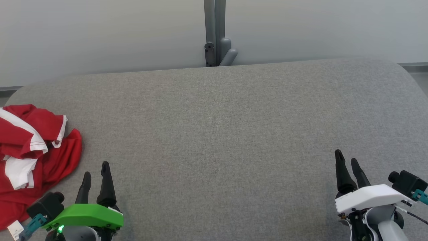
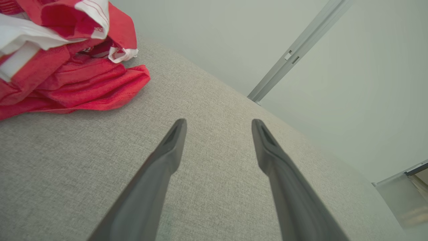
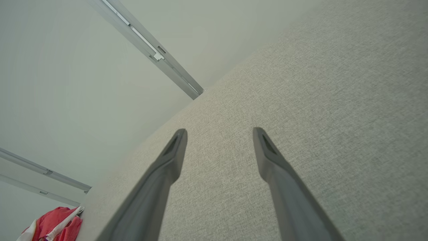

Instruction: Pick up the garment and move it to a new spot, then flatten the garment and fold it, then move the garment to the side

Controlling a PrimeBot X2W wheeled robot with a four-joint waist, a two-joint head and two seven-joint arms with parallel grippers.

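Left fingers (image 1: 106,184) spread wide, empty, over the grey bench (image 1: 217,134); right fingers (image 1: 341,174) likewise, well apart from them. Red-and-white shirt (image 1: 60,157) lies crumpled at bench's left end, cut off by head view's edge; folds hide its shape.

Garment (image 1: 50,160) is showing red with white bands (fine red stitching on the white trim). Padded surface (image 1: 217,134) is presenting mottled grey weave. Left gripper (image 1: 96,168) is wearing green casing, right gripper (image 1: 345,156) white.
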